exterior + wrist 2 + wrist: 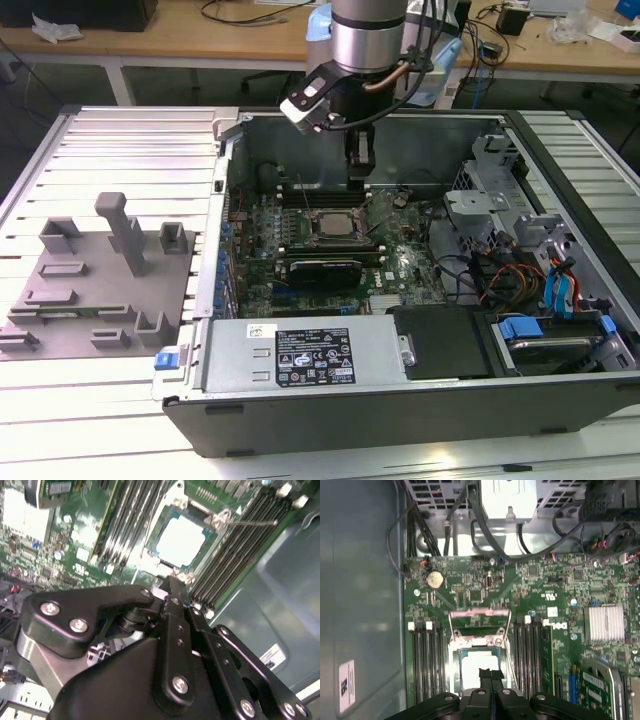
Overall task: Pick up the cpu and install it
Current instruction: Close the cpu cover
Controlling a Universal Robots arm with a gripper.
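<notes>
The cpu (335, 226), a small square chip with a pale silvery top, lies flat in the metal-framed socket (312, 213) on the green motherboard inside the open computer case. In both wrist views the cpu (182, 539) (476, 668) sits framed by the socket, whose retaining frame (479, 613) stands flipped up. My gripper (360, 178) hangs just above the board, a little behind the socket, apart from the chip. Its black fingertips (490, 674) are pressed together with nothing between them, and the gripper (173, 586) hovers close over the socket's edge.
Memory slots (426, 662) flank the socket on both sides. A grey tray (60, 335) with plastic fixture blocks lies on the exterior view's left. Cables and drive cages (520, 270) crowd the case's right part, and the power supply (300, 356) lies along the near wall.
</notes>
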